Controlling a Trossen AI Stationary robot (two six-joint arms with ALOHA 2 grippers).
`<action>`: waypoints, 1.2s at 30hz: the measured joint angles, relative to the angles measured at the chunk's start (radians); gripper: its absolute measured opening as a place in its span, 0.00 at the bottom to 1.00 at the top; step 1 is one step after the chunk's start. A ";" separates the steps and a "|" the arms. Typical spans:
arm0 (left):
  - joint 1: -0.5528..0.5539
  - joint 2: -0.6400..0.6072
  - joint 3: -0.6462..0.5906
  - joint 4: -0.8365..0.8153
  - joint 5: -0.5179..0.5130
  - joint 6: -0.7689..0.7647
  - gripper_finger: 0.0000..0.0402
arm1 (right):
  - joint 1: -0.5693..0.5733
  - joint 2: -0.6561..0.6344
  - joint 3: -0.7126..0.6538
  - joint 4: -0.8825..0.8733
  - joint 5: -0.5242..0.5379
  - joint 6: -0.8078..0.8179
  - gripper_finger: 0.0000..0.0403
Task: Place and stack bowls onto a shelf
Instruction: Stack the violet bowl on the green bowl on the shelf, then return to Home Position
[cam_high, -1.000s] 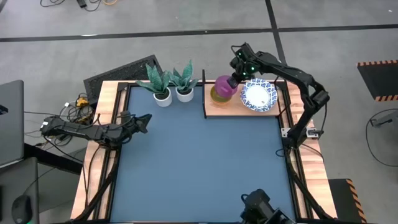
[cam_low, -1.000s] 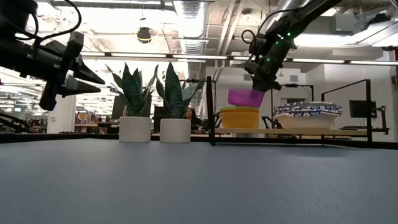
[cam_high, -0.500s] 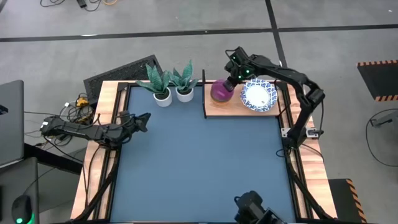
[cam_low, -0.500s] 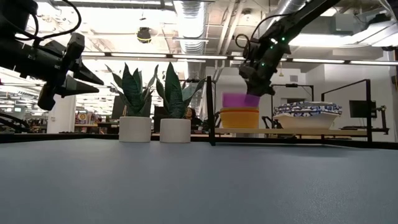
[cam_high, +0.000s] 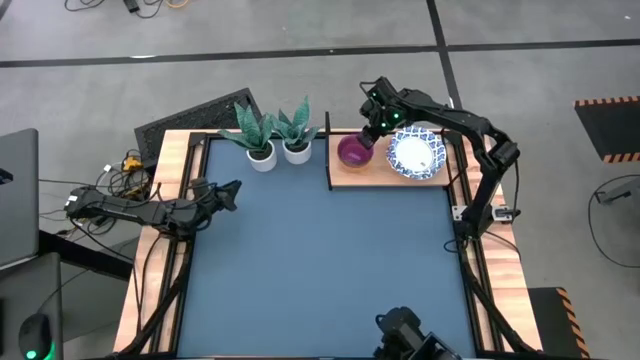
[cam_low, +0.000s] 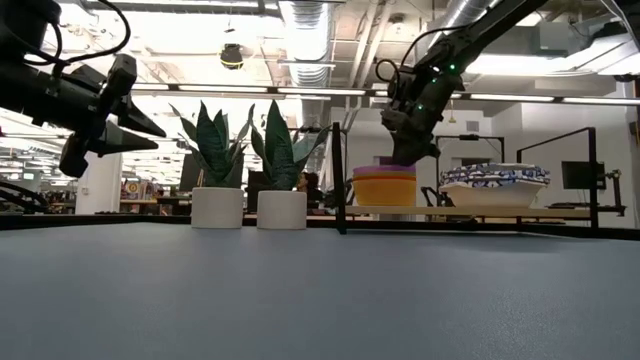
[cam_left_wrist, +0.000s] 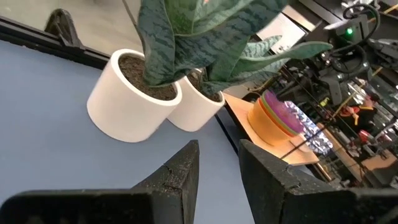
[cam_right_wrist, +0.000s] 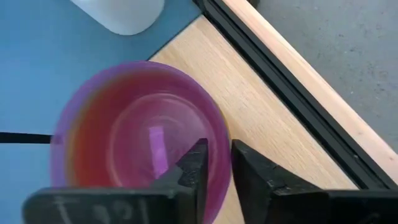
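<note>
- The right end effector (cam_high: 362, 137) is down over the shelf (cam_high: 385, 171) at the far right of the desk (cam_high: 320, 250), its fingers opening to let go of the near rim of the purple bowl (cam_right_wrist: 140, 140), one finger inside the bowl and one outside.
- The purple bowl (cam_high: 351, 150) sits nested in the stack of small plain bowls on the left part of the shelf; from the low view only its thin purple edge (cam_low: 384, 169) shows above the yellow bowl (cam_low: 384, 188).
- In the left wrist view the stack (cam_left_wrist: 277, 118) shows orange-yellow at the bottom with green and purple rims above.
- The white bowls with blue patterned rims (cam_high: 416, 154) are stacked on the right part of the shelf, just beside the plain stack.
- Two small white plant pots (cam_high: 278, 151) stand on the desk just left of the shelf's black frame.
- The left end effector (cam_high: 232, 189) hangs above the desk's left edge, well apart from the shelf, its fingers (cam_left_wrist: 181, 180) slightly spread and holding nothing.
</note>
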 joint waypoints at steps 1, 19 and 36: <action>0.000 0.000 0.000 -0.001 -0.009 -0.002 0.24 | 0.000 0.000 0.002 -0.001 -0.008 0.003 0.27; 0.000 0.000 0.000 -0.001 0.002 -0.071 0.24 | -0.016 -0.160 0.322 -0.065 -0.035 -0.001 0.49; 0.000 0.000 0.000 0.030 0.099 -0.098 0.24 | 0.048 -0.715 0.209 -0.402 -0.030 -0.100 0.47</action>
